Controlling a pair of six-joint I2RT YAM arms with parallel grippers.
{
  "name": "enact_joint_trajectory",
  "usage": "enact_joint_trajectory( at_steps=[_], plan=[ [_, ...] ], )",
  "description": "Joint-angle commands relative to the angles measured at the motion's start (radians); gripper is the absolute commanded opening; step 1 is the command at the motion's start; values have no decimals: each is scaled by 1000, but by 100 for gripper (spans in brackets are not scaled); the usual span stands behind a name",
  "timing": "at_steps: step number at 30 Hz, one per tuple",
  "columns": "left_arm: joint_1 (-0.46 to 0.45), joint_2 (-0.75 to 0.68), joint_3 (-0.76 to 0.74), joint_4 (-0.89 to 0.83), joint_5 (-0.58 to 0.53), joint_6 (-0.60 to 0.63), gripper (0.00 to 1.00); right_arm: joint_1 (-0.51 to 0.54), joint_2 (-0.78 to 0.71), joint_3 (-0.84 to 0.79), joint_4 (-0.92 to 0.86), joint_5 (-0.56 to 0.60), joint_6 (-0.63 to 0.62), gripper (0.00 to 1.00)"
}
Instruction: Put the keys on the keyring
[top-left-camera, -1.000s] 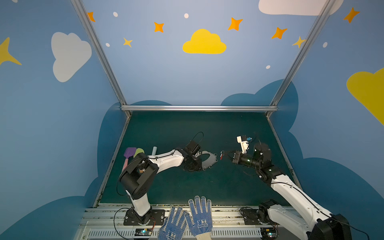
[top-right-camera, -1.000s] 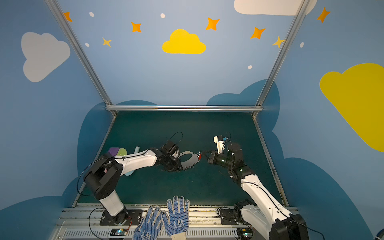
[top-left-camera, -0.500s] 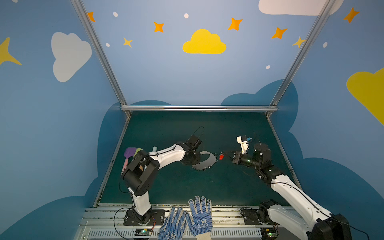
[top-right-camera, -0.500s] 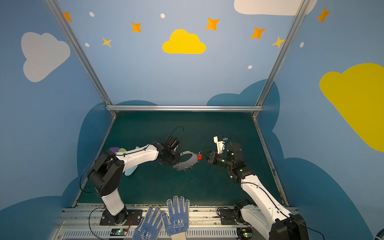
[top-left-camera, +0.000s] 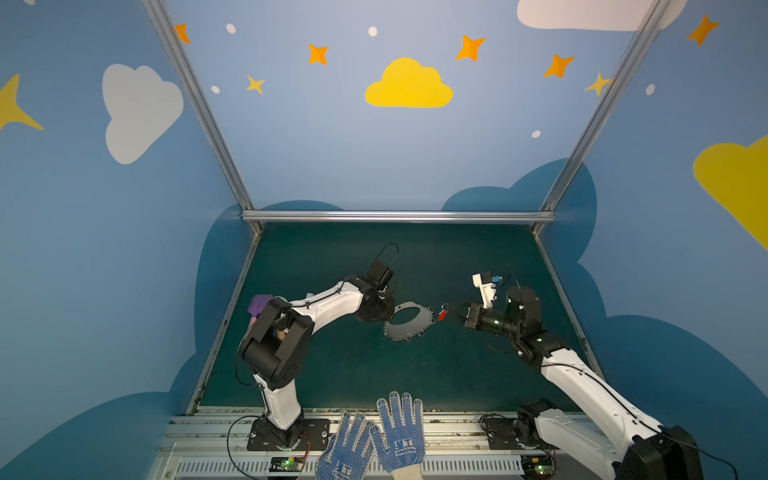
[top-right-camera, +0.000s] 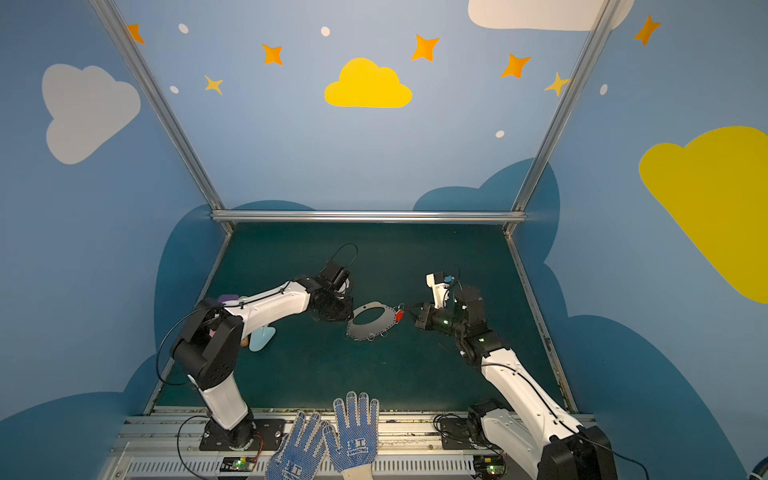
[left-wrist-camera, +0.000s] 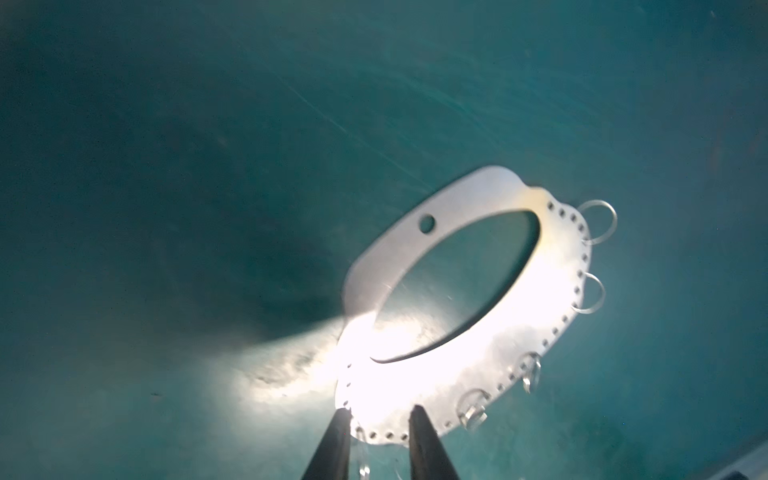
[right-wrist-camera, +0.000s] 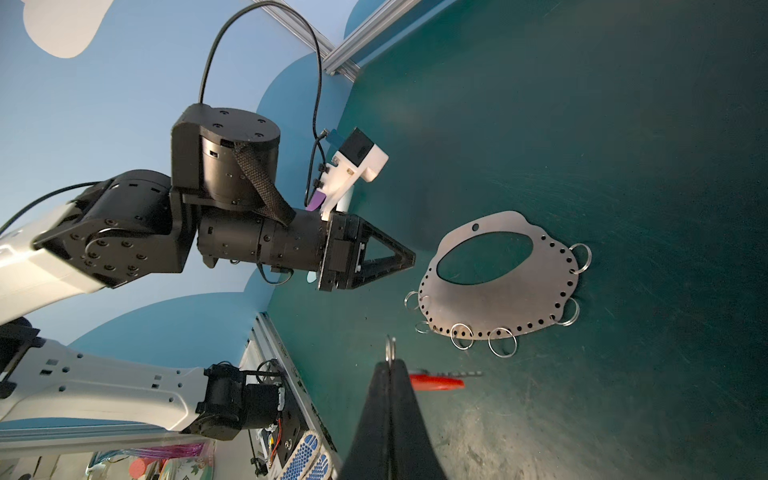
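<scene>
The keys (right-wrist-camera: 436, 382), silver with red tag, pinched in the right gripper (right-wrist-camera: 390, 370), next need threading onto the grey metal keyring (right-wrist-camera: 498, 299); left gripper (left-wrist-camera: 379, 412) slightly parted.

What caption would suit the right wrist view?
Shut right gripper holds the red-tagged key, facing the grey plate and left gripper.
</scene>
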Motion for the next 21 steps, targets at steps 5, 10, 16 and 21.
enact_joint_trajectory(
  at_steps=[5,10,16,21],
  plan=[
    [-74,-40,-65,-14,61,-26,34,0,12,19,0,8,-17,0],
    [-92,-18,-82,-2,41,-50,39,7,27,23,7,-16,-34,0],
    [-94,-9,-96,45,33,-90,47,75,-26,12,-18,94,-142,0],
    [-94,-22,-115,97,39,-116,50,144,-164,-94,133,244,-206,0]
  ],
)
